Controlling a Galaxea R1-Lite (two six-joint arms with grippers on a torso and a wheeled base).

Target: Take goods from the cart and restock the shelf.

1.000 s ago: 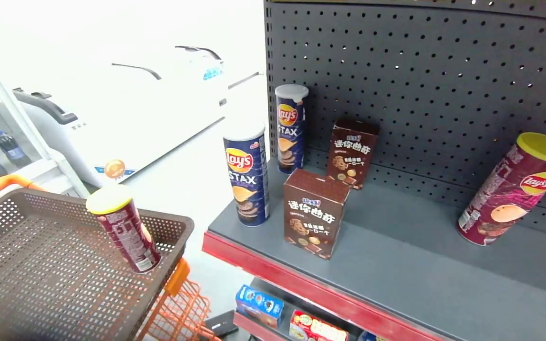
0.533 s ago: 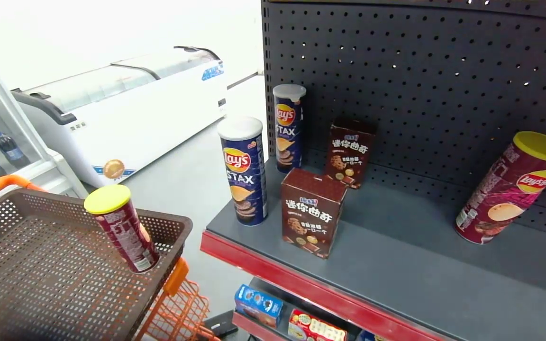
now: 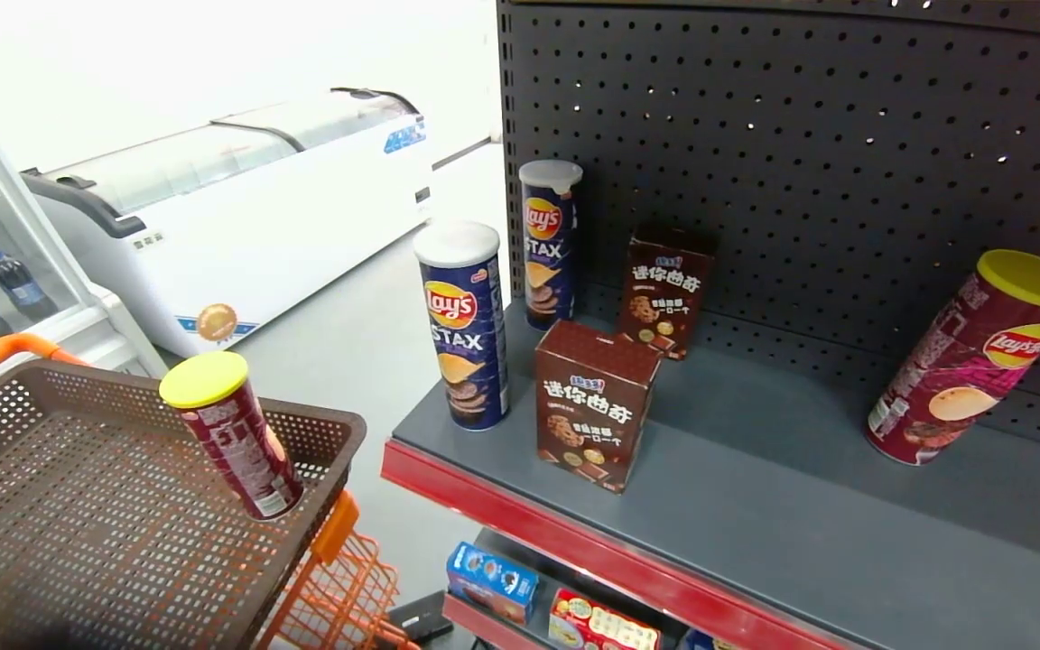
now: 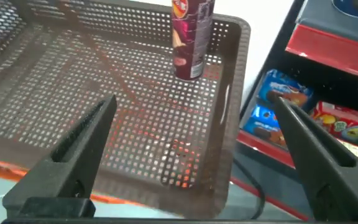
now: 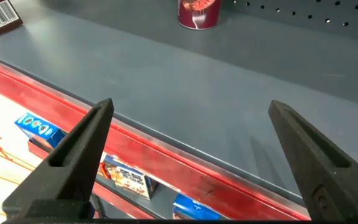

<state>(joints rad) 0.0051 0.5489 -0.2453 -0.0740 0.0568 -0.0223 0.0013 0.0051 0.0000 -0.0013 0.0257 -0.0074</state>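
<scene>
Here, one can (image 3: 231,438) in cart (image 3: 312,415), three shelved cans (image 3: 468,334) (image 3: 549,248) (image 3: 971,370), two brown boxes (image 3: 594,406) (image 3: 669,289).

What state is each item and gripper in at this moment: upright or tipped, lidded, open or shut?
Left red can: upright in basket, yellow lid on.
Right red can: standing on shelf, yellow lid on.
Front blue can: upright, white lid on.
Rear blue can: upright, white lid on.
Front brown box: upright, closed.
Rear brown box: upright, closed.
Left gripper: open, empty.
Right gripper: open, empty.
</scene>
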